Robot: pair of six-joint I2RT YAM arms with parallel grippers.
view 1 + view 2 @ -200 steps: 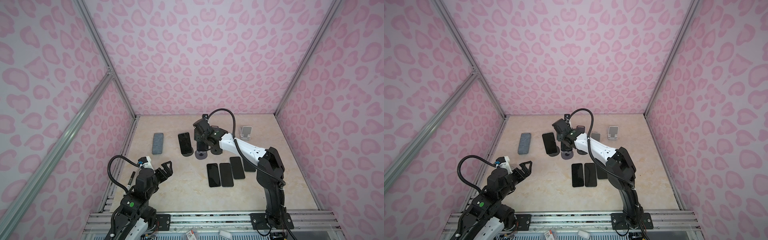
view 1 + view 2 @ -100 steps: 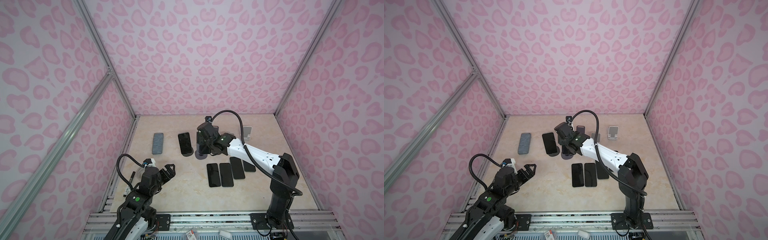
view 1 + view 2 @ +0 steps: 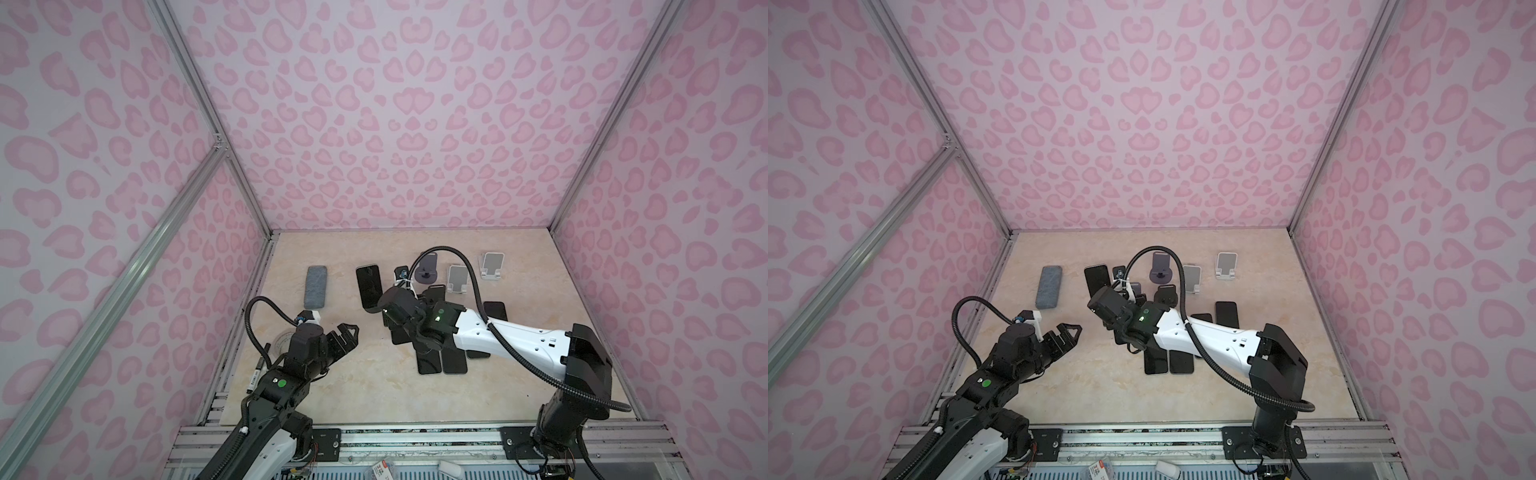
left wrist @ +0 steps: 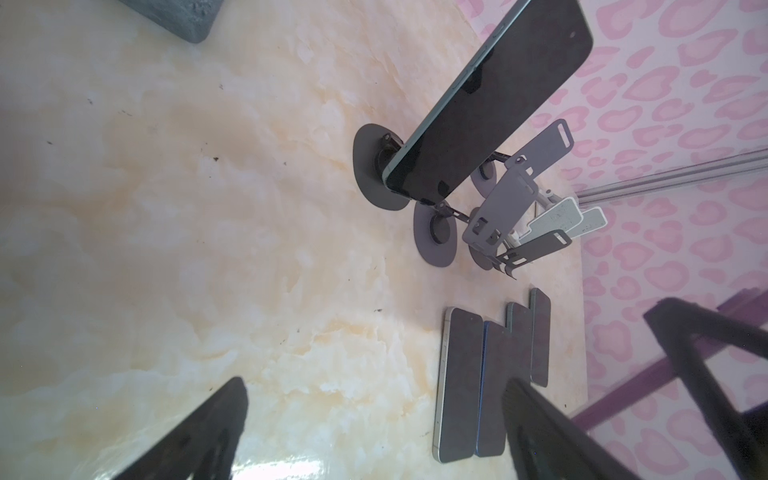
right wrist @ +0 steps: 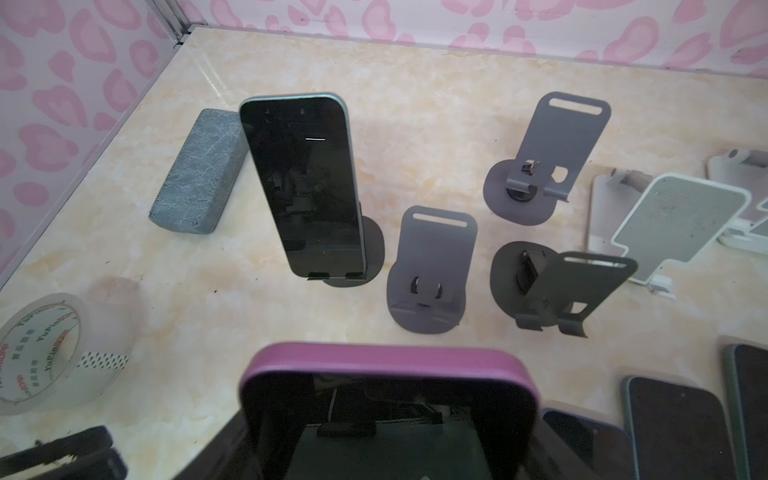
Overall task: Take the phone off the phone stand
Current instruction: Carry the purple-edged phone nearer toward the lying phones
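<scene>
Pale walls printed with pink heart-like blotches [image 3: 407,124] close in the back and both sides, with silver aluminium frame posts [image 3: 217,143] along their seams. Below lies a glossy cream marble-look worktop [image 3: 365,386] under soft, even light, and a slotted metal rail [image 3: 415,442] crosses the frame's lower edge.

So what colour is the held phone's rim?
Magenta; the rim shows best in the right wrist view.

Right claw [image 3: 399,330] drawn back, purple phone [image 5: 386,365] lifted clear
</scene>
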